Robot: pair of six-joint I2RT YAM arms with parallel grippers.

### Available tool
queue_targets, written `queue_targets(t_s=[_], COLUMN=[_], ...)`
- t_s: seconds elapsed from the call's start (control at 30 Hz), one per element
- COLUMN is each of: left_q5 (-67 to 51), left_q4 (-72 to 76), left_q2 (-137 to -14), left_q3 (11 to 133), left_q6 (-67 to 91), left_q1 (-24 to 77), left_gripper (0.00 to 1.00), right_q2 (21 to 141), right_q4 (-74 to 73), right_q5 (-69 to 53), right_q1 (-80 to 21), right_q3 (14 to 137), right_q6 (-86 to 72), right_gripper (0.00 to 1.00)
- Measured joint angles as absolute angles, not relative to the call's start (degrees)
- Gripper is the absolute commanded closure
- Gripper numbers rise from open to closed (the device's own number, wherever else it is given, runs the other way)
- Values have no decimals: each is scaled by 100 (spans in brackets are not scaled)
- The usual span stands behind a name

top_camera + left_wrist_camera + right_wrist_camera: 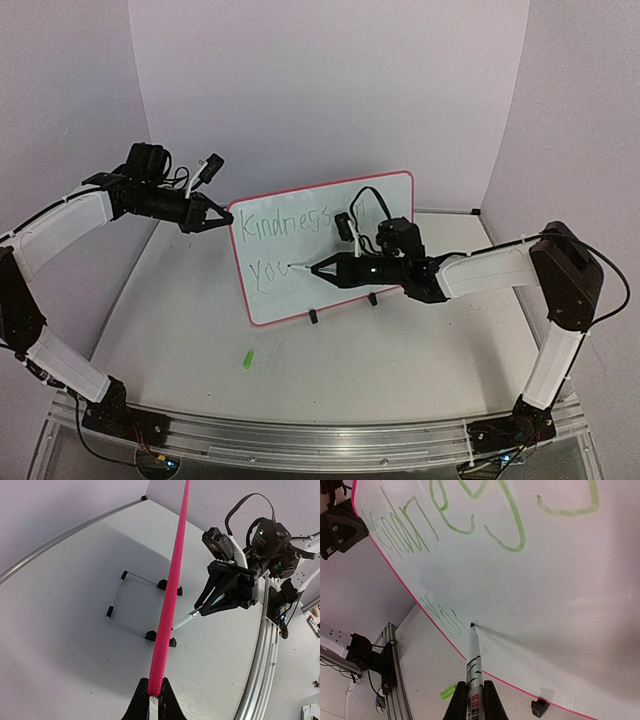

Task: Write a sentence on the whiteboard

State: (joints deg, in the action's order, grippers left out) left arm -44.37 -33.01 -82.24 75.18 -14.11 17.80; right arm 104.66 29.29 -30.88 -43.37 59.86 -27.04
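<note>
At the whiteboard's (330,250) lower left, just after "you", the right gripper (318,268) clasped a marker (473,652). Its tip seemed to touch the surface, though contact was hard to confirm. The sentence (285,225) looked half written: thin green "Kindness" above, "you" below. The next stroke likely called for light, steady pressure rightward. The left gripper (212,218) pinched the board's upper-left pink rim, bracing it upright on its wire stand (116,593).

Left arm (60,225) and right arm (490,270): white shells, black joints, cables
</note>
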Motion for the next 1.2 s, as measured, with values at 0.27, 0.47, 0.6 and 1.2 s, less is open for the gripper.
queue_targets(t_s=[0.27, 0.47, 0.6, 1.2], left_q5=[-4431, -4431, -4431, -4440], left_q4=[-3301, -3301, -3301, -3299], left_q2=[-8224, -8224, -8224, -8224], left_q3=[7518, 7518, 7518, 7518], left_q6=[-1411, -1411, -1411, -1411], left_q1=[1780, 1780, 1780, 1802], left_gripper=[100, 100, 100, 100], right_q2=[10570, 10579, 10550, 10175], right_q4=[2948, 2951, 2943, 2853], right_q5=[-3142, -3124, -3083, -3070], right_q1=[-4338, -4338, -4338, -4305], right_q3=[5929, 5864, 5808, 5923], right_q6=[-2703, -2703, -2703, -2679], right_gripper=[100, 100, 100, 100])
